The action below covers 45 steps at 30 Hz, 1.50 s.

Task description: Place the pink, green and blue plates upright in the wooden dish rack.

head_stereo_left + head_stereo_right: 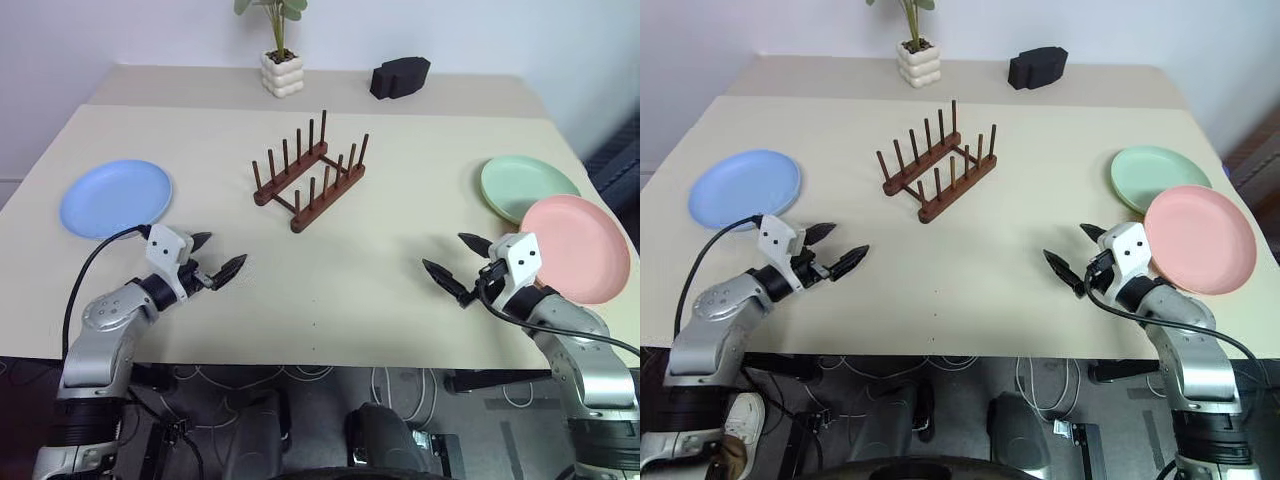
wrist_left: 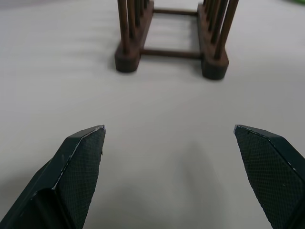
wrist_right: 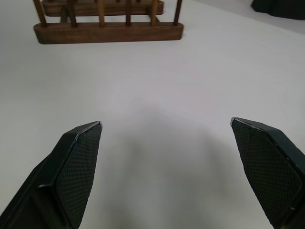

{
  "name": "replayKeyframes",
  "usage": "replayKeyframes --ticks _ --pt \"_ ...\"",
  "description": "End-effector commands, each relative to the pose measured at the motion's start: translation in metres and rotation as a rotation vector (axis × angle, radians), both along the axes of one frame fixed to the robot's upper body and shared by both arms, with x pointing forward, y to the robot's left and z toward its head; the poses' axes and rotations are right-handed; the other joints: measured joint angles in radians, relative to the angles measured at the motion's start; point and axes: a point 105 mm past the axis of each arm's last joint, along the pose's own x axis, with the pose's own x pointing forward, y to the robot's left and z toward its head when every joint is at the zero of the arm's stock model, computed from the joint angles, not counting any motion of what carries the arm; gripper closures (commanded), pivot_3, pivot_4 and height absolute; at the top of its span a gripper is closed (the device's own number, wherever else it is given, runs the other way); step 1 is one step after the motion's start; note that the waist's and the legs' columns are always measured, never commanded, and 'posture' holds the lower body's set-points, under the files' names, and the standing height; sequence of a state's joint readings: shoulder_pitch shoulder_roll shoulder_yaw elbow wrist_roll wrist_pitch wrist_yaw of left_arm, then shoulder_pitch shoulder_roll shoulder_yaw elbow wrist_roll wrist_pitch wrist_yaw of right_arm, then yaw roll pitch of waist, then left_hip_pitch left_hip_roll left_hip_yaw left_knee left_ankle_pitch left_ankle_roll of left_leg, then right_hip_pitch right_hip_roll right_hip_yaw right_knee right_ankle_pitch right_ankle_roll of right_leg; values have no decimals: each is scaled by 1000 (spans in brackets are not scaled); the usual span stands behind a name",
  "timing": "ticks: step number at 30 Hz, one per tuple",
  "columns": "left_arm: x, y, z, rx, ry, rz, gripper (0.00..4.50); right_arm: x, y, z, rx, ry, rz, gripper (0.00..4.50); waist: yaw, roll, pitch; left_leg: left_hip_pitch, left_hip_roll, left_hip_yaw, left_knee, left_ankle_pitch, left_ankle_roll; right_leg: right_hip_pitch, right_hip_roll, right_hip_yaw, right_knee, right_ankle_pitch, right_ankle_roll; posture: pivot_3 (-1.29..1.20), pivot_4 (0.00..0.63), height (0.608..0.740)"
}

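Note:
The wooden dish rack (image 1: 309, 184) stands empty in the middle of the beige table, its pegs upright. A light blue plate (image 1: 115, 198) lies flat at the table's left side. At the right side the mint green plate (image 1: 525, 185) lies flat, and the salmon pink plate (image 1: 575, 246) overlaps its near edge. My left gripper (image 1: 217, 255) hovers open over the table near the front left, just right of the blue plate, pointing toward the rack (image 2: 171, 43). My right gripper (image 1: 456, 259) is open near the front right, beside the pink plate, with nothing between its fingers.
A white pot with a green plant (image 1: 281, 62) and a black object (image 1: 400, 77) stand at the back of the table (image 1: 330, 290). Cables hang off both arms near the table's front edge.

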<state>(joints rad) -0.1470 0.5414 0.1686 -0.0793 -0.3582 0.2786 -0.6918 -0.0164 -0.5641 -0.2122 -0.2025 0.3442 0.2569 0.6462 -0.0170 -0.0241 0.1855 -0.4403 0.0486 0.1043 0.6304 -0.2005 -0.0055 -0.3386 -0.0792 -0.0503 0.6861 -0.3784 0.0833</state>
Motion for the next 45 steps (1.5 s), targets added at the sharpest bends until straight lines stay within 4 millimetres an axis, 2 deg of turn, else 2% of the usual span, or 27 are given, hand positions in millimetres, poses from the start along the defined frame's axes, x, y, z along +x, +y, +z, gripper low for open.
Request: replayKeyframes --ticks 1,10,15,19,21,26,30,33,38,41,45 --pt "1 -3 7 4 -19 -22 0 2 8 13 4 -60 14 69 0 0 0 0 0 0 0 0 0 0 0 0 0 0 0 0 150 732" --pt "0 -16 7 6 -20 -69 0 5 12 12 4 -67 20 69 5 0 0 0 0 0 0 0 0 0 0 0 -1 0 0 0 150 732" --pt "0 -33 0 -16 13 -128 0 -1 21 12 3 -64 34 69 4 0 0 0 0 0 0 0 0 0 0 0 -1 0 0 0 150 732" --pt "5 -51 -10 36 35 -187 0 -4 35 13 25 -74 51 69 4 0 0 0 0 0 0 0 0 0 0 0 0 0 0 0 150 732" --pt "10 -55 -15 70 36 -193 0 -5 42 13 34 -76 60 69 2 0 0 0 0 0 0 0 0 0 0 0 0 0 0 0 150 732" --pt "38 -67 -28 83 46 -147 0 -5 60 14 66 -91 88 69 7 1 -1 0 -1 0 1 0 0 0 0 0 0 0 0 0 150 732" --pt "47 -92 -34 82 58 -210 0 -6 69 21 81 -115 100 69 9 2 -2 0 -1 0 1 0 0 0 0 -1 0 0 0 0 150 732" --pt "54 -109 -40 116 65 -258 0 -6 69 22 82 -126 82 69 10 2 -3 0 -1 0 1 0 0 1 0 -1 0 0 0 0 150 732" --pt "65 -116 -43 132 72 -255 0 -8 69 19 84 -125 71 69 15 5 -5 0 -1 0 2 0 1 2 0 -1 0 0 0 0 150 732" --pt "65 -121 -40 100 67 -276 856 -7 71 18 86 -126 68 0 14 6 -6 0 -1 0 2 0 1 2 0 -1 0 0 0 0 150 732" --pt "60 -125 -40 96 60 -311 2829 -6 72 18 91 -130 60 0 19 7 -7 0 -1 0 2 0 1 2 0 -1 0 0 0 0 150 732"
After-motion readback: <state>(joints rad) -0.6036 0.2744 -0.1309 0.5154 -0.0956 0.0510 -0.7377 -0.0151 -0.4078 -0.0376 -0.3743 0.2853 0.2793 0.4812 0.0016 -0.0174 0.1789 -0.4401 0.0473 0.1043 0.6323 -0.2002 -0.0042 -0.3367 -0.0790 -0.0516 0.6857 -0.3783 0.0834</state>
